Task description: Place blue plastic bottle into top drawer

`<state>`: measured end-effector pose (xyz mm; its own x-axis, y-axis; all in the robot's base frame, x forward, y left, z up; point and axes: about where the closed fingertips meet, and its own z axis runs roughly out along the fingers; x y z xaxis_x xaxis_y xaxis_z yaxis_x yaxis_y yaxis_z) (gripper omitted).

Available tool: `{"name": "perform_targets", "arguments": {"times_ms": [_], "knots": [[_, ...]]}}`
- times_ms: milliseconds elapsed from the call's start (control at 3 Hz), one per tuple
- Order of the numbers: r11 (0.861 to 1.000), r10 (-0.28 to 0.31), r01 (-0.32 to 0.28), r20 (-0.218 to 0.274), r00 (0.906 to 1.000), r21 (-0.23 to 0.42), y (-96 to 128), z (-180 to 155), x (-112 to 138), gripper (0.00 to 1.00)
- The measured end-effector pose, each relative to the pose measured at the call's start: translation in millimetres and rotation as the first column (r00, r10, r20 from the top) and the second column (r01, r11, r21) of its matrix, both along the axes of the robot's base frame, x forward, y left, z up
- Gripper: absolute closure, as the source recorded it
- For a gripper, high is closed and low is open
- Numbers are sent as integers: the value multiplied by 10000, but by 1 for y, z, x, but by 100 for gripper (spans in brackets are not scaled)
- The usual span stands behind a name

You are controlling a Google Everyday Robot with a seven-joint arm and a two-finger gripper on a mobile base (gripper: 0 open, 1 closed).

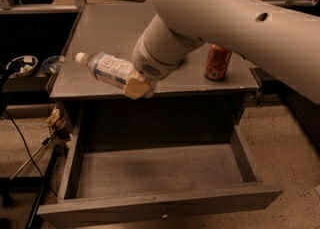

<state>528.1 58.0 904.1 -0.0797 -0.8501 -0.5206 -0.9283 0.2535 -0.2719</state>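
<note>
Biggest thing here is the white arm (pixel 235 23), coming in from 2 o'clock and covering the back right of the desk (pixel 110 28). The desk's front edge runs straight across the middle, and the top drawer (pixel 160 204) is pulled well out below it at 6 o'clock, front panel with its little knob (pixel 164 216) nearest the camera. All you can see inside it is its own grey floor, wall to wall, so there's plenty of open room above it.

The gripper (pixel 136 87) sits right over the desk's front edge, a bit left of centre, and its tan fingers (pixel 138 89) are clamped on the base end of the blue plastic bottle (pixel 107 69). The bottle is tilted, its long axis running from the white cap (pixel 80 58) at 10 o'clock down to the gripped base at 4 o'clock, hanging over the front left of the desk rather than over the drawer.

An orange-red can (pixel 217 62) stands upright at 3 o'clock from the gripper, near the desk's front right corner and well apart from the bottle. Off at 9 o'clock a small bowl (pixel 22 64) sits lower down; can't tell what's in it.
</note>
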Motion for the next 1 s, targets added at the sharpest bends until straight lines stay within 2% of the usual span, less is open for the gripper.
{"name": "perform_targets", "arguments": {"times_ms": [333,1000], "knots": [[9996,-274,270,-469,9985,-94,-12,-14,-37,100],[9991,-250,237,-366,9990,-340,-7,-26,-37,100]]}}
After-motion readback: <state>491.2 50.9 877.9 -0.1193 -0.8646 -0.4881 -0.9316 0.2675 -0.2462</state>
